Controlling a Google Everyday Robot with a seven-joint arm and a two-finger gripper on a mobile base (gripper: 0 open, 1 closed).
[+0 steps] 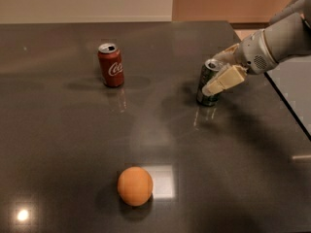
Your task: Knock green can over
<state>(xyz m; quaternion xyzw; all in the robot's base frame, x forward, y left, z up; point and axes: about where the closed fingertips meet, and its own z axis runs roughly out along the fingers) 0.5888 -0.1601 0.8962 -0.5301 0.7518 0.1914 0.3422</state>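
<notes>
The green can (206, 97) stands on the dark table (68, 144) at the right, upright or leaning very slightly. My gripper (212, 74) comes in from the right edge and is open at the can's upper part. One cream finger (224, 79) lies across the front of the can and touches it. The other finger (226, 55) is behind the can's silver top. The gripper holds nothing.
A red Coca-Cola can (111, 65) stands upright at the back left. An orange (134, 186) lies near the front, in the middle. The table's right edge (286, 106) runs diagonally just behind my arm. A wall stands beyond the far edge.
</notes>
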